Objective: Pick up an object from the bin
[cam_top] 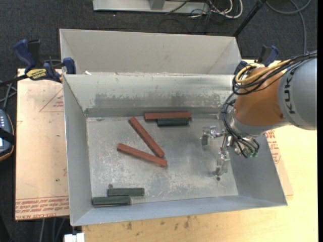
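Seeing the gripper (218, 154) hanging low over bare floor in the right part of the grey metal bin (75, 135), below the orange wrist cover (257, 107); not being able to tell its grip, released or clenched (too little showing); finding the slanted reddish-brown bar (146, 136) and the flatter reddish-brown bar (141, 155) meeting at their right ends mid-bin, nearest yet well apart from the gripper; noting a back reddish-brown bar (160, 116) touching a dark green bar (174, 121) by the far wall; spotting two more dark green bars (112, 201) lying side by side in the front-left corner.
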`<state>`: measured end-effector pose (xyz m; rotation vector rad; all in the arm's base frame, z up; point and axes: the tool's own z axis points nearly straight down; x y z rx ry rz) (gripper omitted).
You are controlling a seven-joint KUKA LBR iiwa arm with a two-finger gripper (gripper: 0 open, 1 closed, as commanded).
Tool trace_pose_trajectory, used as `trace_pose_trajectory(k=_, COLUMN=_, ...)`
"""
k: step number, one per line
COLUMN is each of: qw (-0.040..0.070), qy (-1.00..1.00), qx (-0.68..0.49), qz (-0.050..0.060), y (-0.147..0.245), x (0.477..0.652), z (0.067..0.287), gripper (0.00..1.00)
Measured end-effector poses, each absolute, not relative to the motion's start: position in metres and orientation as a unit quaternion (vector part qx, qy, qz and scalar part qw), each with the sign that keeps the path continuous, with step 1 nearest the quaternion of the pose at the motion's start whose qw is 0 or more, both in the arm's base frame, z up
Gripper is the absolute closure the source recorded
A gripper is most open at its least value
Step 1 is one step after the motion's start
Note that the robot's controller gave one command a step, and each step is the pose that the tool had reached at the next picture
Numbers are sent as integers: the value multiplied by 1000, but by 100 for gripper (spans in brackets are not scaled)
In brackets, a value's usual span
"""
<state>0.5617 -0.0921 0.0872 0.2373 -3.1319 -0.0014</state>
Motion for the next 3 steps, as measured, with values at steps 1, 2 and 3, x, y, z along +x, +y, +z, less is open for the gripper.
trace_pose_trajectory(k=1, qw=-1, qy=-988, qx=157, qz=-1, y=-70, x=551, z=88, gripper=0)
trace_pose_trajectory(k=2, qw=-1, qy=-969, qx=246, qz=0, y=-50, x=570, z=90, gripper=0)
trace_pose_trajectory(k=3, qw=-1, qy=-985, qx=174, qz=-1, y=-31, x=575, z=88, gripper=0)
